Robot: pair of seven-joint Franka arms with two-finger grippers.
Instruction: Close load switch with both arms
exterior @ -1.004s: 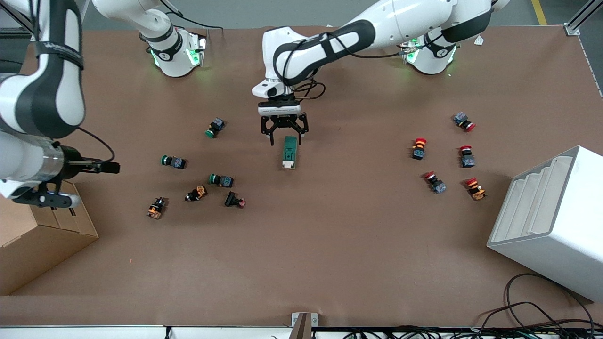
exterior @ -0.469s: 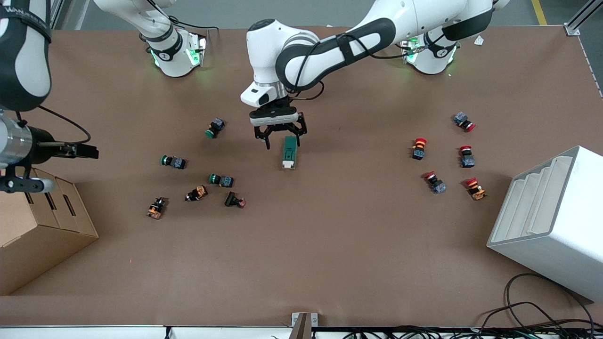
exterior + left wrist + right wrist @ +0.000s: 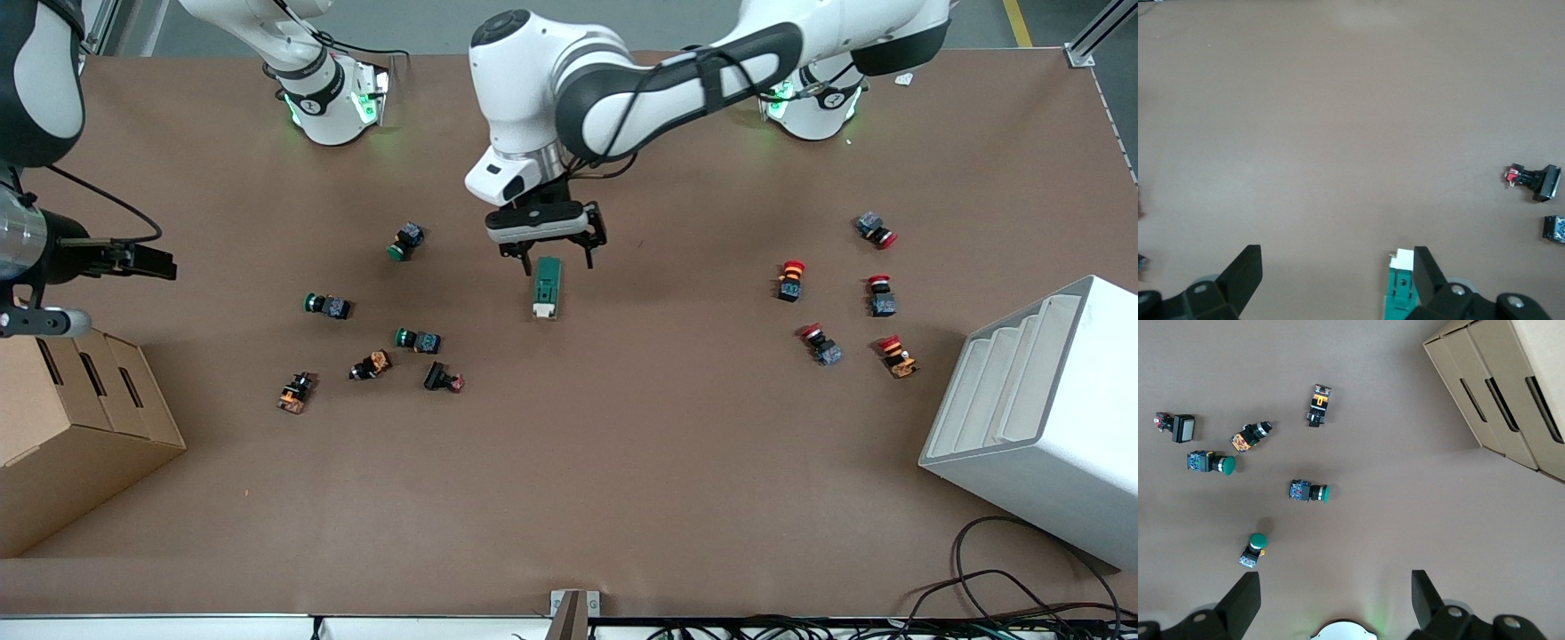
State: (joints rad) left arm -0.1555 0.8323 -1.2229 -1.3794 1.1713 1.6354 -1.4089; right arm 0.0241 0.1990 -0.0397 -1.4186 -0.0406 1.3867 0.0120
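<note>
**Left gripper open over the load switch; right arm still rising**

Take the clock from the load switch, with 6 toward the front camera, 12 toward the arms' bases and 3 toward the left arm's end of the table.

Nearest the camera, around 4 o'clock, a white stepped bin (image 3: 1058,444) sits at the table edge. A cardboard box (image 3: 80,436) sits around 8 o'clock.

Between 8 and 9 o'clock lies a loose cluster: an orange-bodied button (image 3: 295,393), a second orange one (image 3: 371,364), a black part with a red tip (image 3: 443,378), and two green push buttons (image 3: 418,340) (image 3: 327,306). A third green button (image 3: 404,240) lies at 10 o'clock.

Around 3 o'clock, well apart from the switch, are five red-capped buttons (image 3: 820,344).

The load switch (image 3: 546,287) lies flat near the table's middle. Its long axis runs 12 to 6, and its white handle end (image 3: 543,310) is the end nearer the camera.

The left gripper (image 3: 557,262) hangs over the switch's 12 o'clock end with its jaws spread wide. In the left wrist view one finger (image 3: 1428,280) is just beside the green body, and the rest of the gap is over bare table. There is no contact.

The right gripper (image 3: 1336,583) is high over the right arm's end of the table, jaws apart, holding nothing. The right arm is rising slowly.

At 12 o'clock stand the green-lit bases (image 3: 333,107).
</note>
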